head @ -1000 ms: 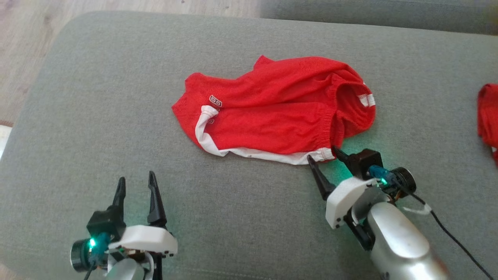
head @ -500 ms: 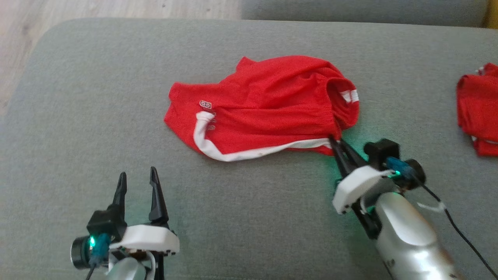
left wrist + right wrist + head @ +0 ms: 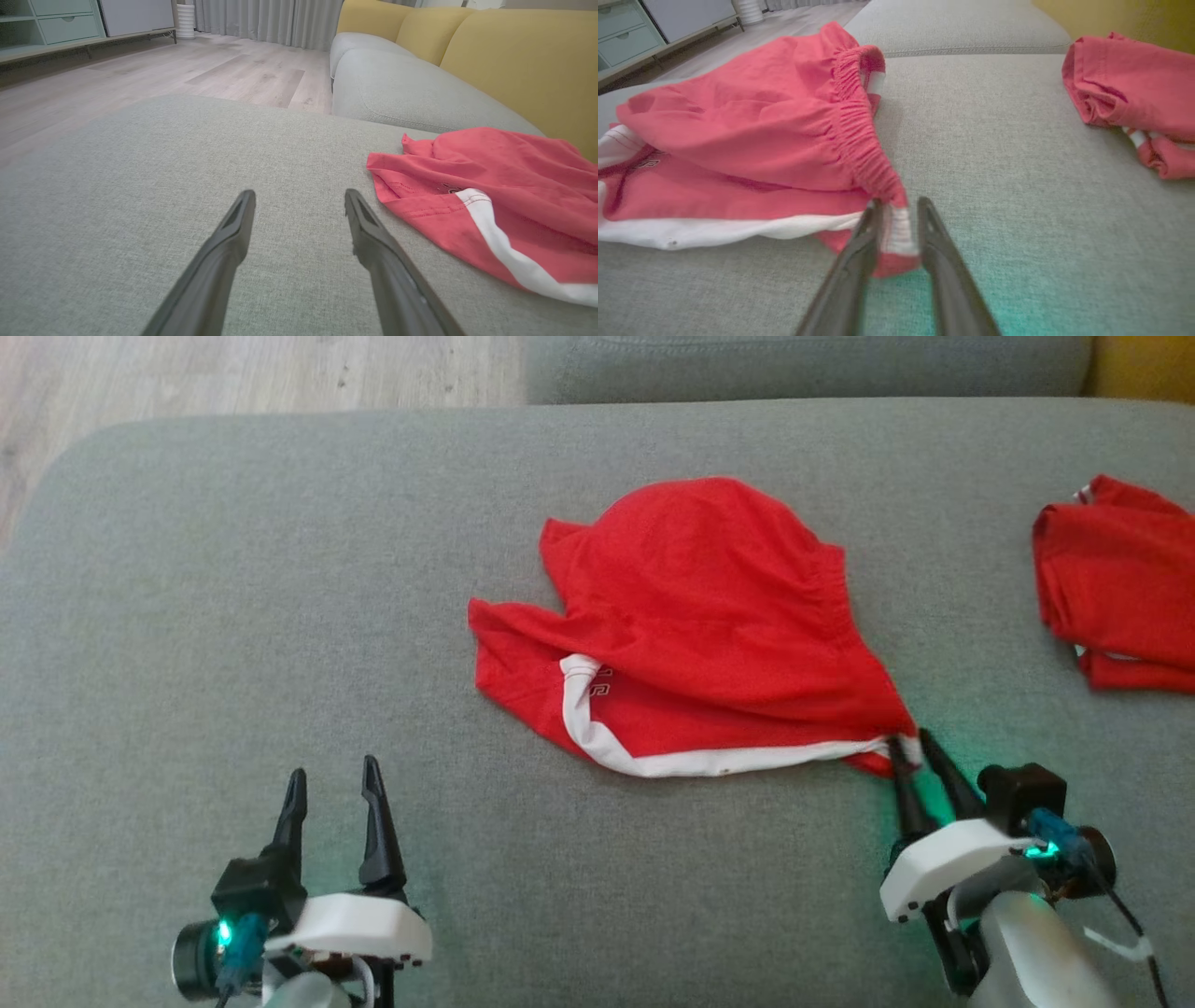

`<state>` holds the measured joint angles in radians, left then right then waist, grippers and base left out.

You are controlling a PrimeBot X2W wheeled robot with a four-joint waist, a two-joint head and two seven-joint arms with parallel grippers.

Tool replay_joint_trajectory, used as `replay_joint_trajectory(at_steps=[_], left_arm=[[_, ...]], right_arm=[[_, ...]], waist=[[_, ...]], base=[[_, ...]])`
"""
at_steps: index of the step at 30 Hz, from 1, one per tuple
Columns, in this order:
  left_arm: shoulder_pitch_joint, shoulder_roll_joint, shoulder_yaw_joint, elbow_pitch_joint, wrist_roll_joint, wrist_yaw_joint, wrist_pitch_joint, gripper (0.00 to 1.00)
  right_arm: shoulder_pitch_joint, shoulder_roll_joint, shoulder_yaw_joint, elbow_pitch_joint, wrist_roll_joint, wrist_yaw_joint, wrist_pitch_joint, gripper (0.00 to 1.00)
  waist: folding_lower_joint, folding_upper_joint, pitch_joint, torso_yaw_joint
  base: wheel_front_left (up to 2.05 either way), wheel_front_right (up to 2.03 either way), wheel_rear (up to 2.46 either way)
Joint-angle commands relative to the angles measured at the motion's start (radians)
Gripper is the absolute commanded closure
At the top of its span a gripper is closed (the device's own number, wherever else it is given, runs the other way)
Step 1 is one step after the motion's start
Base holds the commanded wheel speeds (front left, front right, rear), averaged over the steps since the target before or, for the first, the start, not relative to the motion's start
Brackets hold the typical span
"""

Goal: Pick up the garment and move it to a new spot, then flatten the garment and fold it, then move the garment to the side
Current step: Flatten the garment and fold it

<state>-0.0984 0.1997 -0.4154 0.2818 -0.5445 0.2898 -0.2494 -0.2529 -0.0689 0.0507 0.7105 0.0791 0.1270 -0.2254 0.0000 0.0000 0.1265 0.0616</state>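
The right arm's silver forearm reaches in from the lower right of the head view. The right gripper [image 3: 908, 737] sits low over the grey sofa seat [image 3: 280, 569], its 2 fingers angled up and slightly left. They are opening to release the white-trimmed waistband corner of the red garment [image 3: 709, 616]; in the right wrist view the fabric lies loose between them [image 3: 900, 204]. The left gripper [image 3: 334, 767] hovers at the lower left, fingers spread with nothing in them, well apart from the cloth [image 3: 504, 177].

The garment lies mid-seat, drawn to a point at that corner. 1 second ago the right fingers stood apart at either side of that hem. Since then they have closed and dragged the corner nearer the robot and toward a second red garment [image 3: 1120, 588] on the right. The upper layer has flopped over the printed logo. The left gripper has stayed put.
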Motion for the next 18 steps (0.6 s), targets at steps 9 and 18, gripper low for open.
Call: replay_joint_trajectory(at_steps=[9,18], left_arm=[[0.013,0.005,0.014,-0.043,0.014,-0.007,-0.012,0.00],[0.051,0.015,-0.024,-0.054,0.019,-0.026,0.001,0.00]], right_arm=[[0.068,0.018,0.023,-0.151,0.019,0.004,-0.014,0.00],[0.152,0.019,0.059,-0.302,0.064,0.004,0.026,0.00]], waist=[[0.0000,0.0000,-0.065,-0.009],[0.0000,0.0000,-0.140,-0.014]], base=[[0.00,0.00,0.00],[0.00,0.00,0.00]])
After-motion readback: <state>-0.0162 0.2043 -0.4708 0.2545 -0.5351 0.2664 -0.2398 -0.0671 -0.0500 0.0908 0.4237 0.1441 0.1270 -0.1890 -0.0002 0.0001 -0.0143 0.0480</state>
